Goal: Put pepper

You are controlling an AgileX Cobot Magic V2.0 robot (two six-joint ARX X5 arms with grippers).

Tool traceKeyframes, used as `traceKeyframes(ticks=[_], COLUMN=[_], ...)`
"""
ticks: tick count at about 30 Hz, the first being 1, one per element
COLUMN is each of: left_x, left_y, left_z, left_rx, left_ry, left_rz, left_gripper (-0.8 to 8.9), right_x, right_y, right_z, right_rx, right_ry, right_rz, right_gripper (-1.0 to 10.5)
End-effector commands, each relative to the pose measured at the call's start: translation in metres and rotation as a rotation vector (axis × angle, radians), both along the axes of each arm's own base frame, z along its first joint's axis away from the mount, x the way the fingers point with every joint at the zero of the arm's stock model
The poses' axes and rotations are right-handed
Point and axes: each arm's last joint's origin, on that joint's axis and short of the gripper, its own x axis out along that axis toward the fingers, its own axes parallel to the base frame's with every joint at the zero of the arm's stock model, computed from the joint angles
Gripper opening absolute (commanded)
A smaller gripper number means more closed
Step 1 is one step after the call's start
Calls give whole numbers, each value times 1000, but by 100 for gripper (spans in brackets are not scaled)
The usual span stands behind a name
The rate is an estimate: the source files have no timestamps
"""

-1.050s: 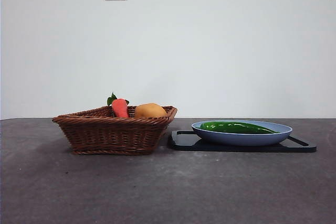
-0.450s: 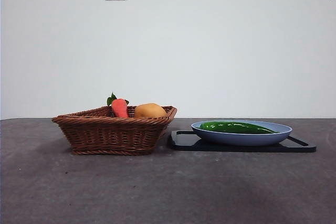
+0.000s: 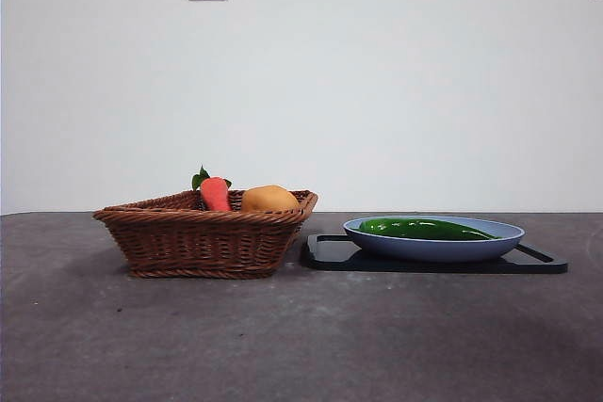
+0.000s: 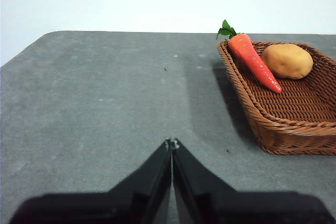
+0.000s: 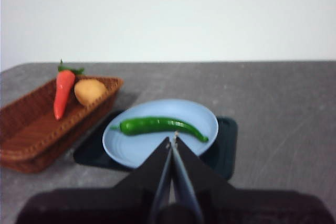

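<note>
Table (image 3: 283, 345): one pepper (image 3: 424, 229), one plate (image 3: 433, 248).

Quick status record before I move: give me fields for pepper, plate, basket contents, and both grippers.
pepper: lying in the plate, not held
plate: light blue, on a black tray, beside the basket
basket: wicker, holds a carrot and a potato
left gripper: jaws shut, empty, over bare table, off to the side of the basket
right gripper: jaws shut, empty, pointing toward the pepper, short of the plate's near edge
</note>
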Motion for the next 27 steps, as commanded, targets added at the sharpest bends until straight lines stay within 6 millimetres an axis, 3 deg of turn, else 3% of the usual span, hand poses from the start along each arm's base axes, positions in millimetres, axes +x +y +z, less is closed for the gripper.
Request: traceKeyframes(ticks=[1, 9, 27], left_x=[0, 0, 0], left_y=[0, 0, 0], left_z=[-2, -2, -2], left_rx=[-6, -6, -6], left_ry=[-4, -4, -4], left_rz=[7, 7, 7], left_gripper=[8, 8, 8], right_x=[1, 3, 3], right_y=[0, 0, -1], right_z=[-10, -39, -44], right_rx=[19, 45, 44], right_ry=[-6, 42, 103], right_rz=[-3, -33, -58], right_gripper=[11, 11, 11])
